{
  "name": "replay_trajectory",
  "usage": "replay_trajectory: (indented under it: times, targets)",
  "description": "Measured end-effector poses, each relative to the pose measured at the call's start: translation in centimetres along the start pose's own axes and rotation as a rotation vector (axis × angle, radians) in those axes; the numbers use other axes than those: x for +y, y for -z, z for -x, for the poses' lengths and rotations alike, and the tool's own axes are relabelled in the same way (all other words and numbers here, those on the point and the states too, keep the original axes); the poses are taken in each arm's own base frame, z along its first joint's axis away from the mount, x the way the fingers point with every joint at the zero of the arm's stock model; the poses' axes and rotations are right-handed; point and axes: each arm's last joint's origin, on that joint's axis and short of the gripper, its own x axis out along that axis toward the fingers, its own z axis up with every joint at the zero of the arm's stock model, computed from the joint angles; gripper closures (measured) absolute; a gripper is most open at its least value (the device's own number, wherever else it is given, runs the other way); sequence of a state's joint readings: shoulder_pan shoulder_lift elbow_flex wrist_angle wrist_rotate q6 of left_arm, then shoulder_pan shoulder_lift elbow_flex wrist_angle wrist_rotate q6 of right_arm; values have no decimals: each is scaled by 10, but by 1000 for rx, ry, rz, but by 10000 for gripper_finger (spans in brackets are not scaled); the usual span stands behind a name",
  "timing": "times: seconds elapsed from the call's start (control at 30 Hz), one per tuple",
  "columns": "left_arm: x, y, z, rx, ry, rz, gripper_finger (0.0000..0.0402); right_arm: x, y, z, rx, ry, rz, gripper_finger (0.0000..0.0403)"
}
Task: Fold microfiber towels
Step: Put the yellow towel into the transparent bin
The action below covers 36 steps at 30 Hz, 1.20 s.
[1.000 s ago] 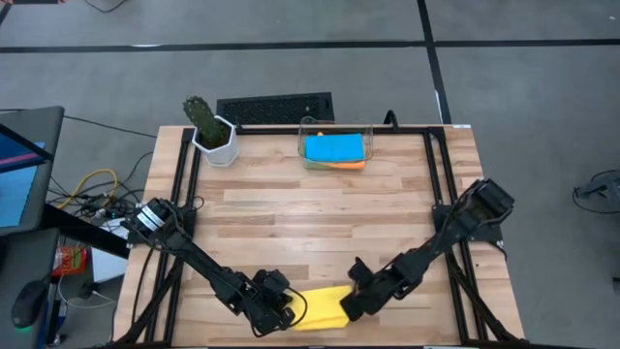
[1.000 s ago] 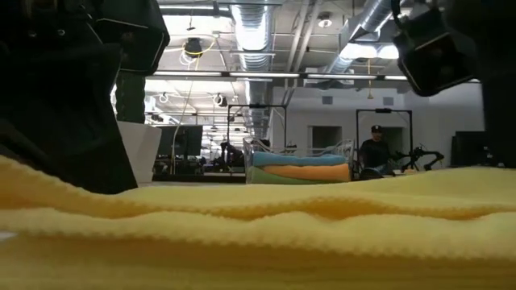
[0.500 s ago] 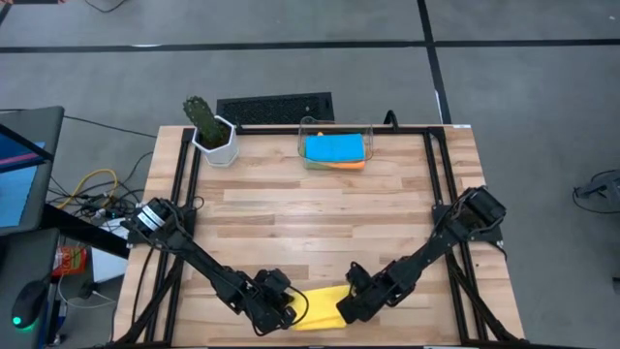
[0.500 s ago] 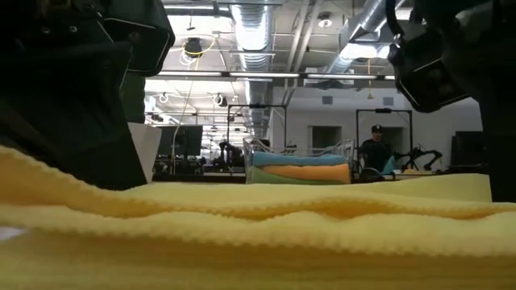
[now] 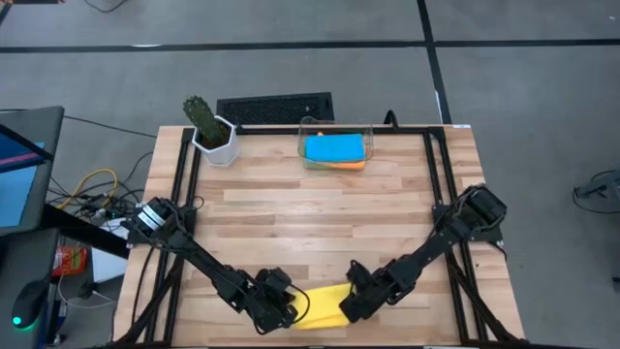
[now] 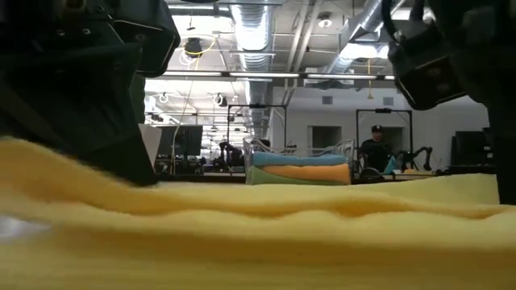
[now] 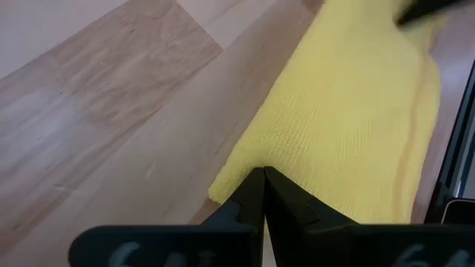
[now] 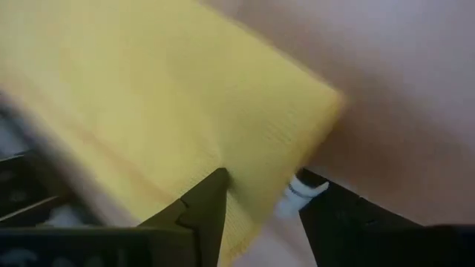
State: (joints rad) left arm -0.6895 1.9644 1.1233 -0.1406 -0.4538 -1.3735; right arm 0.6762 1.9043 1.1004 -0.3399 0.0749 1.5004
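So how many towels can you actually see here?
4. A yellow towel lies at the table's near edge between both grippers. Blue, orange and green towels are stacked in the clear bin at the far edge.

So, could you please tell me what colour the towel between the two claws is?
Yellow; the towel shows best in the left wrist view.

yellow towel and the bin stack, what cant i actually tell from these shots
- Yellow towel, high view: its two ends are hidden under the left end effector and right end effector, so its full outline is not visible.
- Low view: the towel fills the foreground and blocks the tabletop.
- Right wrist view: motion blur hides the towel's layers.
- Clear bin, high view: blue towel covers the stack; the green towel shows only in the low view.
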Motion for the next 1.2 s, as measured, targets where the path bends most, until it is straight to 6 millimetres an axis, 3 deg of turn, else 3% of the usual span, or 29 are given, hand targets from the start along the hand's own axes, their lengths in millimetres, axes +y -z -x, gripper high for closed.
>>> replay_trajectory:
  times: [0.23, 0.33, 0.43, 0.6, 0.87, 1.0, 1.2]
  targets:
    - [-1, -1, 0, -3, 10, 6, 401, -10, -4, 43, -57, 93, -25, 217]
    - [-2, -3, -1, -7, 24, 10, 401, -13, -4, 48, -58, 124, -3, 199]
    - [-2, -5, -2, -9, 25, 10, 401, -15, -4, 43, -52, 144, -1, 175]
    - [-3, -9, -4, -3, 35, 12, 401, -10, -4, 18, -50, 101, -14, 144]
    - [-3, -12, -6, 23, 48, 5, 401, -12, -13, -5, -13, 121, -91, 147]
    - [-2, -16, -7, 41, 45, -12, 401, -15, -17, -7, 12, 146, -88, 194]
    - [2, -38, 4, 63, 12, -44, 401, -21, -29, -8, 40, 181, -29, 357]
